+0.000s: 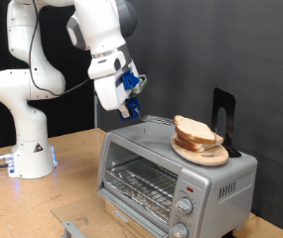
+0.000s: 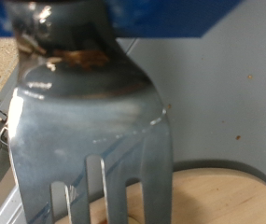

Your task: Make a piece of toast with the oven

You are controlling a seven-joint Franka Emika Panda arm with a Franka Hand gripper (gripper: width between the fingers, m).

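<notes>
The silver toaster oven (image 1: 171, 174) stands on the wooden table at the exterior view's bottom right, its wire rack showing at the front. On its top lies a round wooden plate (image 1: 203, 155) with a few slices of toast (image 1: 195, 130) stacked on it. My gripper (image 1: 131, 102) hangs above the oven's top corner, on the exterior view's left of the plate. It is half open around a metal fork (image 2: 86, 121), whose tines fill the wrist view and point toward the plate's edge (image 2: 217, 198). No slice is on the fork.
A black upright stand (image 1: 223, 114) is on the oven top behind the plate. The oven's knobs (image 1: 186, 206) and red light (image 1: 189, 186) are on its front right. The arm's white base (image 1: 32, 149) stands at the left. A grey handle is on the oven's open glass door.
</notes>
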